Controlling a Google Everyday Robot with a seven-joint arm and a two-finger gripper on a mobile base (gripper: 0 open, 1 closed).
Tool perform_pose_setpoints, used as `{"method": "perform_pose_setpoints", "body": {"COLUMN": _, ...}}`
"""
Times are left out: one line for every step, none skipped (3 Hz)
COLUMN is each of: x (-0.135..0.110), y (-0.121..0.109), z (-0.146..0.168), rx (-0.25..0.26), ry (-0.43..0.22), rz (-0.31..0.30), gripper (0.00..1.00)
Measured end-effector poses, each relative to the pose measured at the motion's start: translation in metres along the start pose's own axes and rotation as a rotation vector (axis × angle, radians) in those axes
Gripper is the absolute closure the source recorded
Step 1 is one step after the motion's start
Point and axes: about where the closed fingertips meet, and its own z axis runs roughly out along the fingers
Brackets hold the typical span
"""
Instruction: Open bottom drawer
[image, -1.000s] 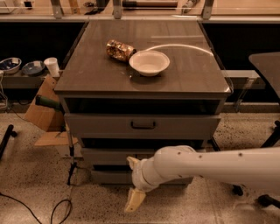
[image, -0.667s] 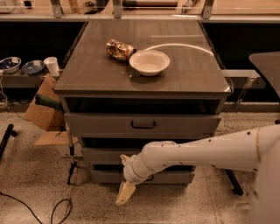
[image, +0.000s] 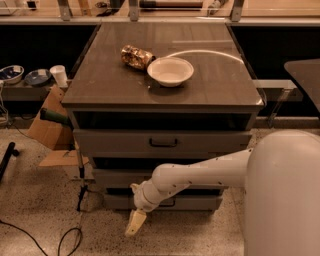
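Note:
The grey cabinet (image: 165, 95) has three drawer fronts stacked below its top. The bottom drawer (image: 200, 202) is the slim lowest front, close to the floor, and it sits flush with the cabinet. Part of its small black handle (image: 169, 204) shows just behind my arm. My gripper (image: 135, 221) hangs in front of the drawer's left half, at floor height, pointing down and to the left. It is left of the handle and slightly below it. My white arm (image: 200, 175) crosses in front of the middle drawer and hides most of it.
A white bowl (image: 170, 71) and a crumpled snack bag (image: 136, 56) lie on the cabinet top. A cardboard box (image: 47, 127) and a low shelf with bowls and a cup (image: 59, 75) stand at left. Black cables (image: 70, 235) trail on the speckled floor.
My arm has swung left across the cabinet front and the gripper has moved left and a little lower. My arm's body now fills the right foreground. The drawers have not moved.

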Motion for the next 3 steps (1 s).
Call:
{"method": "perform_pose_setpoints", "body": {"x": 0.012, "y": -0.012, "z": 0.045, "rx": -0.051, "ry": 0.0, "rz": 0.054, "gripper": 0.0}}
{"method": "perform_pose_setpoints", "body": {"x": 0.024, "y": -0.018, "z": 0.084, "rx": -0.089, "ry": -0.004, "rz": 0.109, "gripper": 0.0}}
{"method": "perform_pose_setpoints", "body": {"x": 0.036, "y": -0.009, "z": 0.117, "rx": -0.128, "ry": -0.005, "rz": 0.154, "gripper": 0.0}}
